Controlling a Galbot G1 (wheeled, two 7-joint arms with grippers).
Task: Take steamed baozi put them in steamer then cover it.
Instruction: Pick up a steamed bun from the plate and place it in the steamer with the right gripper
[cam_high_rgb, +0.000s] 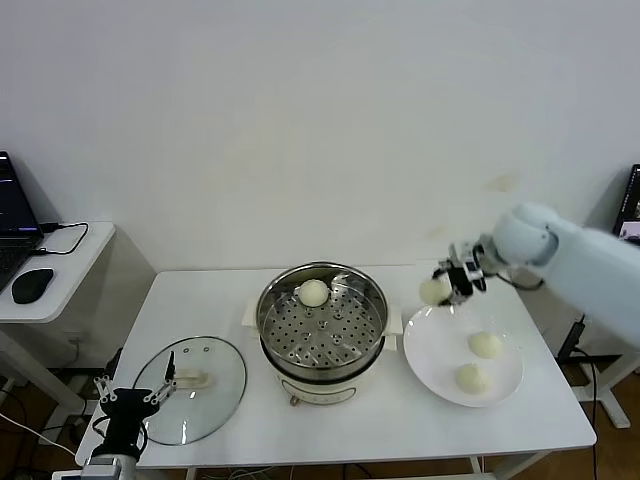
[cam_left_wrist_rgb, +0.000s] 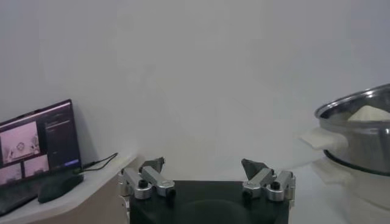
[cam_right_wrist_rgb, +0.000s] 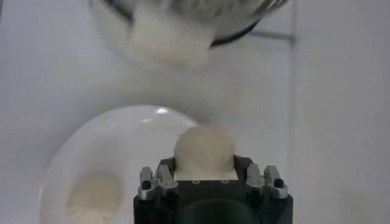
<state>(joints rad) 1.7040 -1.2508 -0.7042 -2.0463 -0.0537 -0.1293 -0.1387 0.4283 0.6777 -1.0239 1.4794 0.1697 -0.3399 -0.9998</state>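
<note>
My right gripper is shut on a cream-white baozi, held in the air above the far left rim of the white plate, just right of the steamer. One baozi lies on the steamer's perforated floor at the back. Two more baozi rest on the plate. The glass cover lies flat on the table, left of the steamer. My left gripper stands open and empty at the table's front left corner, by the cover's edge.
A side table on the left carries a laptop and a black mouse. The steamer's white pot base has side handles. A dark screen stands at the far right edge.
</note>
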